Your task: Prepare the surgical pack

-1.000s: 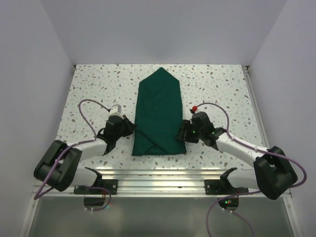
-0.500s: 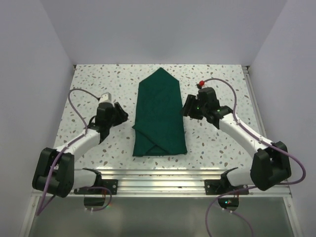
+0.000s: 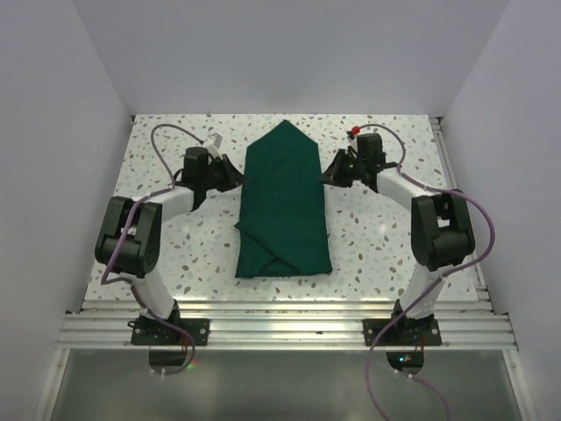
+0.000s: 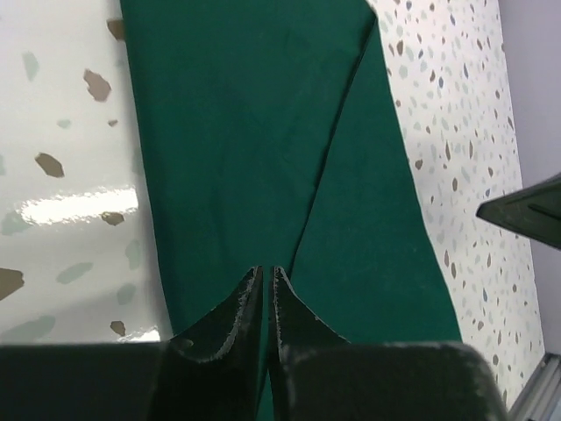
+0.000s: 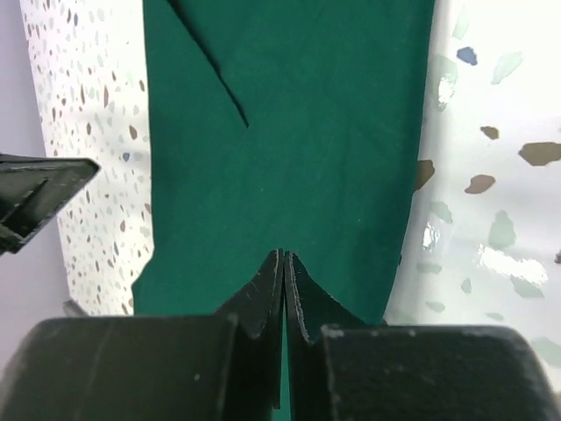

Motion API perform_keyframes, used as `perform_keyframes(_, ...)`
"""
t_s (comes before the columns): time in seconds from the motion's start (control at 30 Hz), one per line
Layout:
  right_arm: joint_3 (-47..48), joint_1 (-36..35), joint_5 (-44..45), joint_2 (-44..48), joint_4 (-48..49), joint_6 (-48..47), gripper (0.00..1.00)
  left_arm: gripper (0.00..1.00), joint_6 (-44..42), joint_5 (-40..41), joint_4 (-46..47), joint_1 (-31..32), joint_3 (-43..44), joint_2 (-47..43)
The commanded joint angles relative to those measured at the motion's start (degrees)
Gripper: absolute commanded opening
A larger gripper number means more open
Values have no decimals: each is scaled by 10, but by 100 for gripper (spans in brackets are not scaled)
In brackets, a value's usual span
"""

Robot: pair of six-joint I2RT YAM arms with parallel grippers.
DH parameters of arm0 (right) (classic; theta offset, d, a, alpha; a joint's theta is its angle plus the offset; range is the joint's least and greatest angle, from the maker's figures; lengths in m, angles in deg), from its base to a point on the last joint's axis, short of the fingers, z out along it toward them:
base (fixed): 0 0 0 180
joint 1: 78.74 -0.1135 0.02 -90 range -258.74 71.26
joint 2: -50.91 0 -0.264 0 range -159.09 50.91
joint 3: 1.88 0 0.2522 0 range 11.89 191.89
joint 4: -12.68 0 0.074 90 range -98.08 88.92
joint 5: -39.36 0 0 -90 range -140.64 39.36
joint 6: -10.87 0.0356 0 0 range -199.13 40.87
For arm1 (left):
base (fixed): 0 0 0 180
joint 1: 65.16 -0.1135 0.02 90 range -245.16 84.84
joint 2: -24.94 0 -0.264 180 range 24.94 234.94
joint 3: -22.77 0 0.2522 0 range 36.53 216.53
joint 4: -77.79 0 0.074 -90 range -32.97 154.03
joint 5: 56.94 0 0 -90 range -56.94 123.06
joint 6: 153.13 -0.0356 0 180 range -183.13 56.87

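Note:
The surgical pack shows as a dark green cloth bundle (image 3: 282, 202), folded long with a pointed far end, lying flat in the middle of the table. My left gripper (image 3: 233, 178) reaches in at its left edge, about a third of the way down from the point. The right gripper (image 3: 326, 176) mirrors it at the right edge. From the left wrist, the left gripper (image 4: 267, 270) is shut to a thin slit above the cloth (image 4: 263, 132). From the right wrist, the right gripper (image 5: 285, 254) is shut tight over the cloth (image 5: 307, 132). No fold shows pinched in either.
The speckled white table (image 3: 386, 237) is walled in white on three sides. An aluminium rail (image 3: 280, 320) carrying both arm bases runs along the near edge. Purple cables loop off each arm.
Both arms have stretched from the near half of the bundle out to its far part. The right gripper, open half a second ago, and the left, already nearly shut then, have closed at the cloth's side edges.

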Motion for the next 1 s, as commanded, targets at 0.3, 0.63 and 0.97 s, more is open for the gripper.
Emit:
perform_keyframes(0.3, -106, 0, -108, -47, 134, 23, 0, 5, -3, -87, 84, -1, -90, 29)
perform_keyframes(0.63, -152, 0, -92, -79, 109, 0, 0, 1, 4, -66, 80, 2, -148, 49)
perform_keyframes(0.97, -32, 4, -75, -50, 33, -9, 0, 2, -17, -21, 14, 1, -79, 2)
